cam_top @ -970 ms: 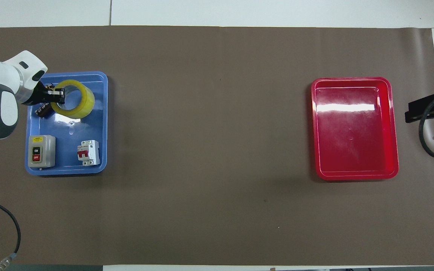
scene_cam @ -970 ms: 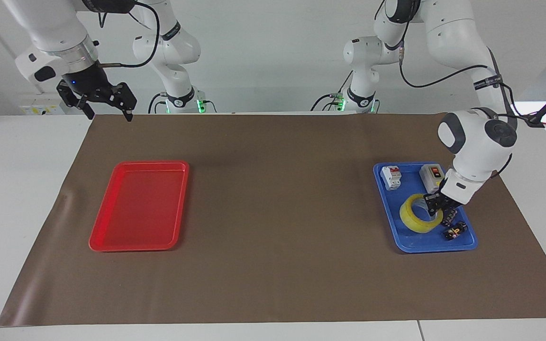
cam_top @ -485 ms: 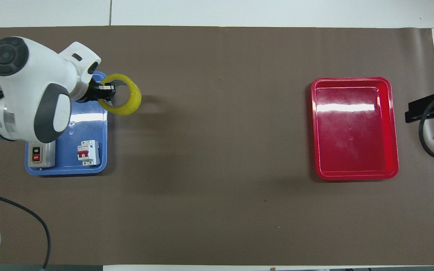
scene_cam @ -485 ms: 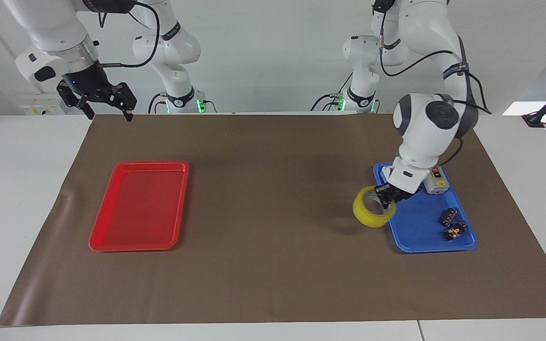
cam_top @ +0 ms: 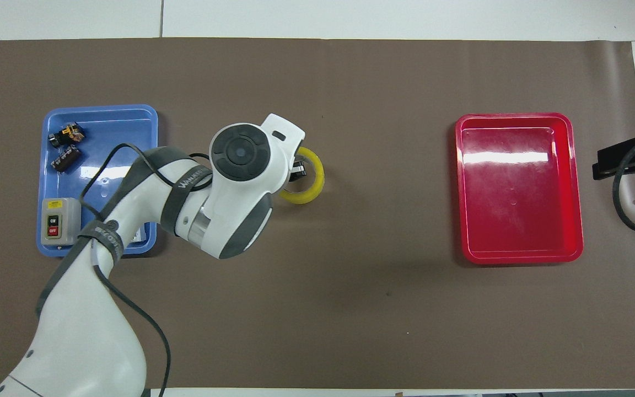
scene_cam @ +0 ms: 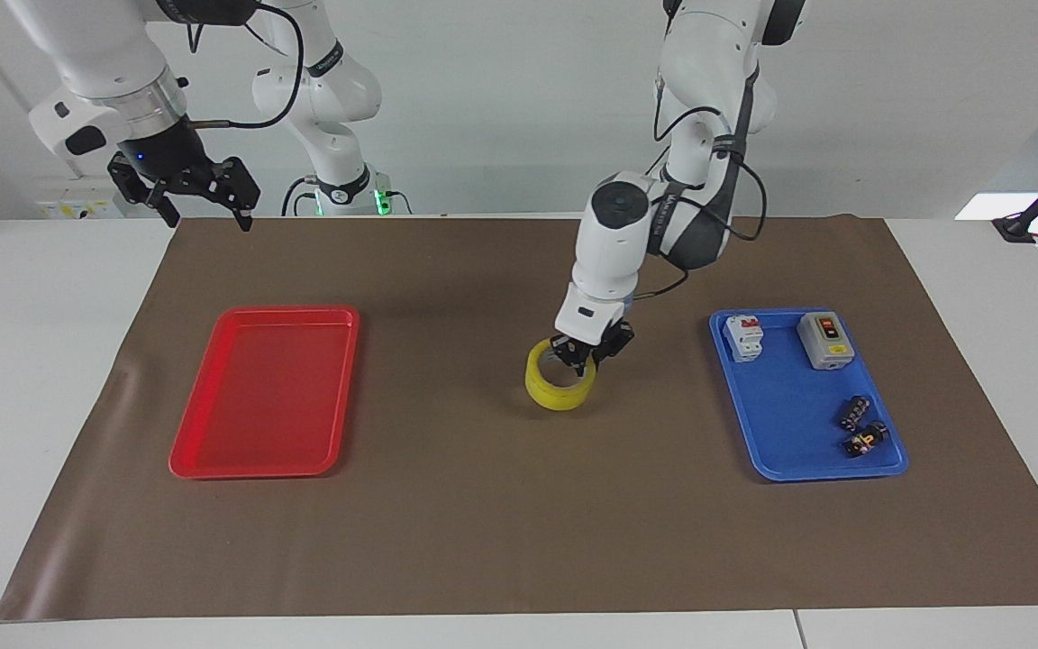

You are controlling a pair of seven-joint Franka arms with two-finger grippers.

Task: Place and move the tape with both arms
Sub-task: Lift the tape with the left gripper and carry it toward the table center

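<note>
The yellow tape [scene_cam: 560,389] is at the middle of the brown mat, between the two trays, low at the mat; I cannot tell whether it touches. My left gripper [scene_cam: 584,359] is shut on the ring's wall on the side toward the blue tray, one finger inside the ring. In the overhead view the left arm's wrist covers part of the tape [cam_top: 311,186]. My right gripper [scene_cam: 204,205] is open and empty, waiting in the air over the mat's edge at the right arm's end. It shows at the edge of the overhead view [cam_top: 607,164].
A red tray [scene_cam: 267,388] lies toward the right arm's end, and shows in the overhead view [cam_top: 516,220]. A blue tray [scene_cam: 798,424] toward the left arm's end holds a white breaker [scene_cam: 743,337], a grey switch box [scene_cam: 824,340] and two black connectors [scene_cam: 854,412].
My left gripper has lifted the tape out of the blue tray and carried it to the middle of the mat, lowering it. The right arm has not moved.
</note>
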